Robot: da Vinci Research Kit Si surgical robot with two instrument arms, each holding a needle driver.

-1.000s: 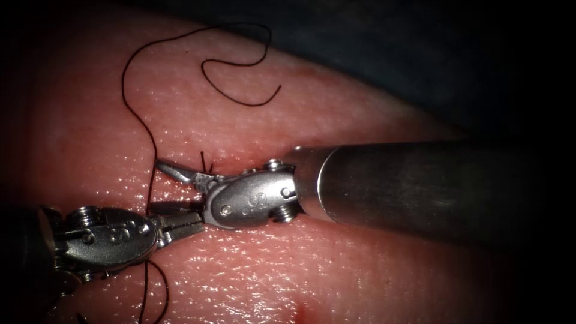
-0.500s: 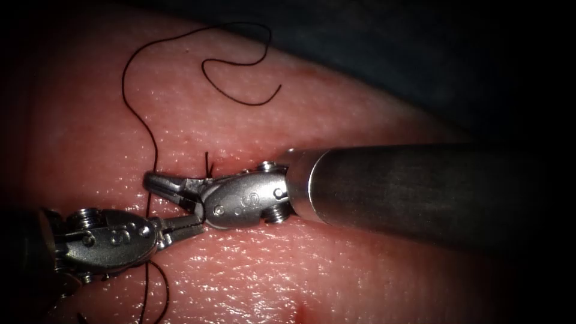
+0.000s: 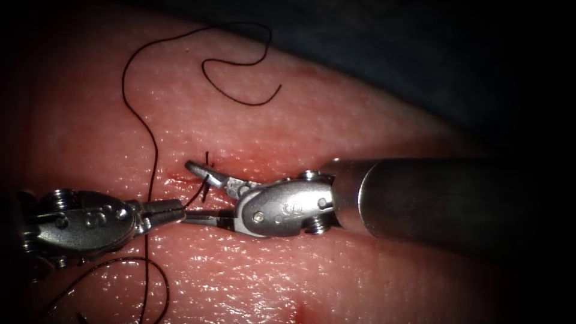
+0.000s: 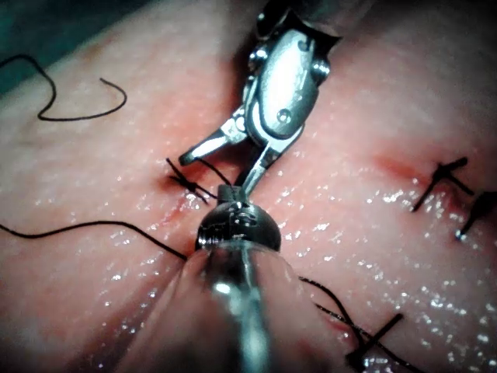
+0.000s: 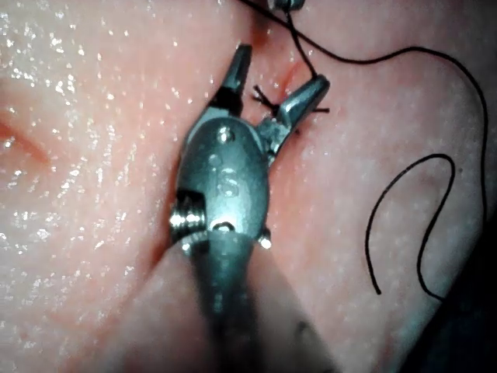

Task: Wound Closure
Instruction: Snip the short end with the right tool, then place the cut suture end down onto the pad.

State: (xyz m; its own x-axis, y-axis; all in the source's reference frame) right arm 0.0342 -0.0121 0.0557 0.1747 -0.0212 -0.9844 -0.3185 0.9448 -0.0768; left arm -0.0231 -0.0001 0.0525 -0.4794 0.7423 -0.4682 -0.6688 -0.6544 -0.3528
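Note:
A knotted stitch [image 3: 207, 162] sits on the cut in the tissue [image 3: 360, 108]. A short strand of thread [image 3: 195, 192], cut off from the knot, is in my left tool [image 3: 180, 210], whose jaws are shut on it. My right tool [image 3: 189, 192] comes in from the right with its jaws open, one on each side of that strand, just below the knot. The right wrist view shows the same open jaws [image 5: 276, 78] astride the knot [image 5: 264, 97]. In the left wrist view my left tool [image 4: 233, 194] grips thread next to the knot [image 4: 182, 179], facing the right tool [image 4: 221, 165].
A long thread [image 3: 129, 66] loops over the upper tissue, runs down past the left tool and curls at the bottom [image 3: 162, 282]. Its free end [image 3: 240, 99] lies in an S shape. Finished stitches [image 4: 443, 179] cross another cut, off to the side. Dark background borders the tissue's far edge.
The right tool's jaws went from shut to wide open, and it drew back to the right. The left tool moved left and slightly up, bringing the short strand away from the knot.

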